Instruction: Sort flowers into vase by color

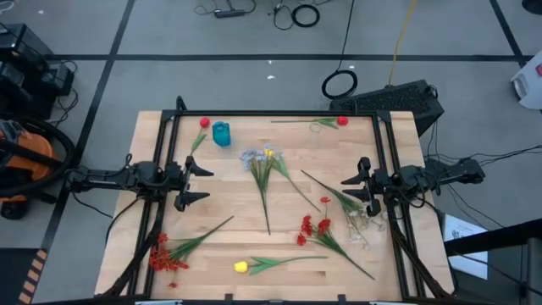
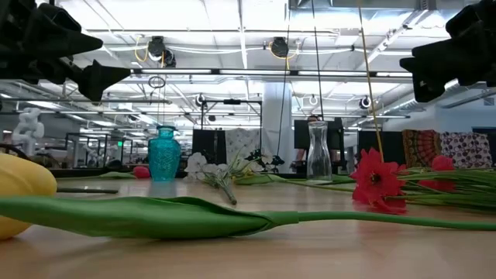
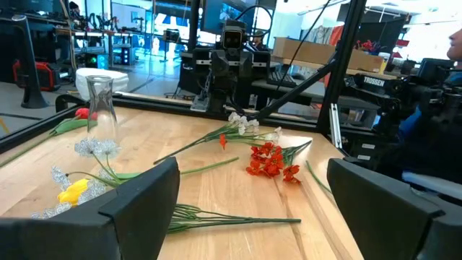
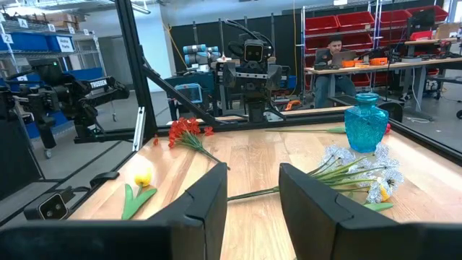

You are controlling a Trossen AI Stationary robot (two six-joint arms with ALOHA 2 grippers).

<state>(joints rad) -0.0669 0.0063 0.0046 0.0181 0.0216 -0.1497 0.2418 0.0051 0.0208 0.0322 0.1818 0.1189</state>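
Flowers lie scattered flat on the wooden table (image 1: 279,246). A pale white-blue and yellow bunch (image 1: 261,159) is at the middle. Red ones (image 1: 315,227) and white ones (image 1: 364,224) are at the near right. A red cluster (image 1: 165,254) is at the near left, and a yellow tulip (image 1: 241,267) is by the near edge. Single red blossoms lie at the far left (image 1: 204,123) and far right (image 1: 342,121). A blue vase (image 1: 221,134) and a clear glass vase (image 2: 318,153) stand at the far side. My left gripper (image 1: 201,182) is open above the table's left side, and my right gripper (image 1: 349,188) is open above its right side. Both are empty.
A black frame (image 1: 271,113) runs along the table's far edge and both sides. The yellow tulip's long green stem and leaf (image 2: 155,215) lie along the near edge. Bare wood shows between the two grippers around the table's middle (image 1: 229,199).
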